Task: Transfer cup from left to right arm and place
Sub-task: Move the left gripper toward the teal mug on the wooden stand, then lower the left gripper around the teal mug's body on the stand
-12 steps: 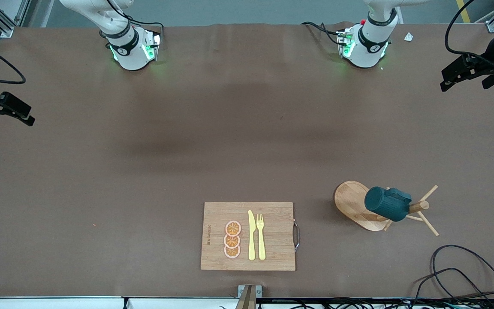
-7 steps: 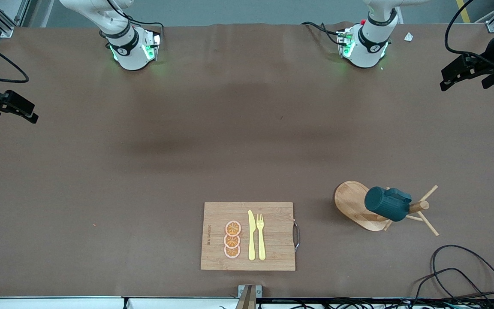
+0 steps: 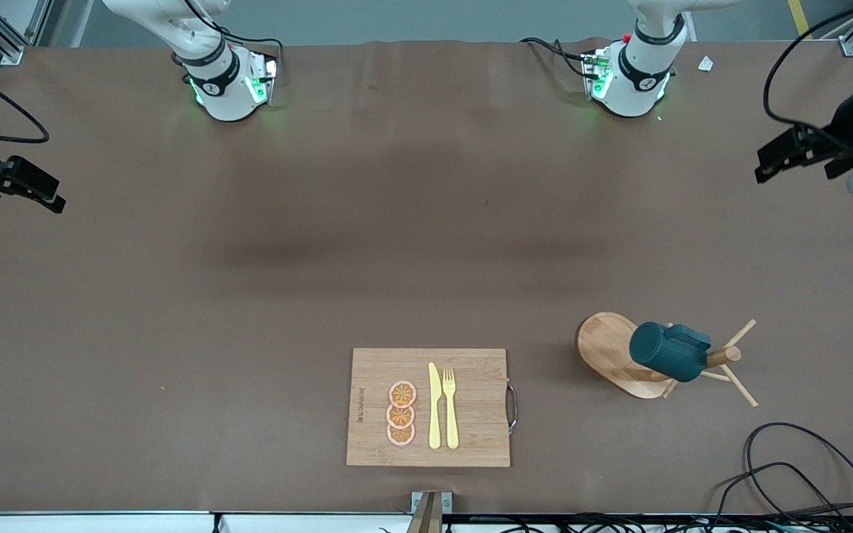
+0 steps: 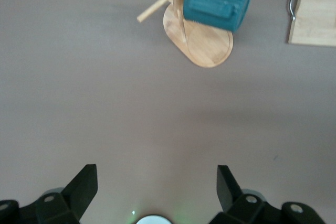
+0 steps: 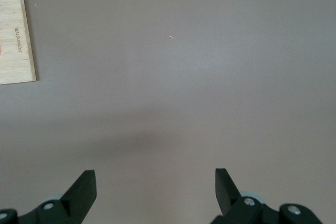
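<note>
The cup (image 3: 669, 352) is a dark teal ribbed mug hanging sideways on a peg of a wooden mug rack (image 3: 608, 354), toward the left arm's end of the table. The left wrist view shows the cup (image 4: 218, 3) and the rack (image 4: 207, 43) well away from the fingers. My left gripper (image 3: 797, 159) hovers open over the table edge at the left arm's end, with nothing between its fingers (image 4: 156, 174). My right gripper (image 3: 19, 194) hangs open and empty over the edge at the right arm's end, above bare table (image 5: 155, 178).
A wooden cutting board (image 3: 471, 407) lies near the front edge, carrying three orange slices (image 3: 401, 414), a yellow knife (image 3: 435, 407) and a fork (image 3: 450, 407). Its edge shows in both wrist views (image 4: 315, 9) (image 5: 16, 40). Black cables (image 3: 789, 474) coil at the front corner beside the rack.
The left gripper has drifted a little lower in the front view. The right gripper has not moved. The cup, rack and board have not moved.
</note>
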You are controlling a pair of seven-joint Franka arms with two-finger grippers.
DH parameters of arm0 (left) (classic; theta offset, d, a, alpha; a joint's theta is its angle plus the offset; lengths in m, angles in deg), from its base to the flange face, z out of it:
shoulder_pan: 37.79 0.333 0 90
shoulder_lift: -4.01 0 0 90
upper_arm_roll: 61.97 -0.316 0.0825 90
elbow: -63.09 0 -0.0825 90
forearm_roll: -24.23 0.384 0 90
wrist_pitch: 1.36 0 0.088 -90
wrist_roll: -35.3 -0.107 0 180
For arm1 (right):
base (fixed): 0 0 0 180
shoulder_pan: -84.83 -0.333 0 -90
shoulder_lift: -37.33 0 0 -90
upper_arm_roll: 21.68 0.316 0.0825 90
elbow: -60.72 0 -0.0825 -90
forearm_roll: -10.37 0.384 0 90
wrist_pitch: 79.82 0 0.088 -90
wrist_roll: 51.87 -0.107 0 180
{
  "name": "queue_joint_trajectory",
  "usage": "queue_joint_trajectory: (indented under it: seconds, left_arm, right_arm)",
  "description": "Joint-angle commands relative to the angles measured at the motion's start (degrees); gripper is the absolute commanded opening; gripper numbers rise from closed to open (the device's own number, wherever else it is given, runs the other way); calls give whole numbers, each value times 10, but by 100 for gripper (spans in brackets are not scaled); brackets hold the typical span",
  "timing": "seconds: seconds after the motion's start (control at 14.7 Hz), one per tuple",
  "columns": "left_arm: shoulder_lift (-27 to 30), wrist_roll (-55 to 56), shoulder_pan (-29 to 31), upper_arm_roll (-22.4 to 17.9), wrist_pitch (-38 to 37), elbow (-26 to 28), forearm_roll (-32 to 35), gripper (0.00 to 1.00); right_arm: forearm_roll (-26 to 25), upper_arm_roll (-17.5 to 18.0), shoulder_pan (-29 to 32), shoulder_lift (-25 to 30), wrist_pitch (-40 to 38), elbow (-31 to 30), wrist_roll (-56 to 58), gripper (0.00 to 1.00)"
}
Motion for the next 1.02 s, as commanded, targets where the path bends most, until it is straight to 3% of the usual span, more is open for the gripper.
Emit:
queue_joint_trajectory:
  seconds: [0.0,0.27,0.54,0.75,0.95]
  left_arm:
    - [-37,69,-1,0,37,-29,-11,100]
    - [-68,201,4,-2,97,-18,-87,100]
    - [-78,353,4,-2,216,49,-134,100]
    - [-83,400,4,-3,318,113,-192,100]
    - [-98,449,4,-3,371,144,-229,100]
  right_arm:
    - [-3,-1,-1,7,4,-6,1,100]
    - [-3,-1,-1,7,4,-6,0,100]
    - [-2,-1,-1,7,4,-6,0,100]
    - [-2,-1,-1,7,4,-6,0,100]
    - [-2,-1,-2,7,5,-6,2,100]
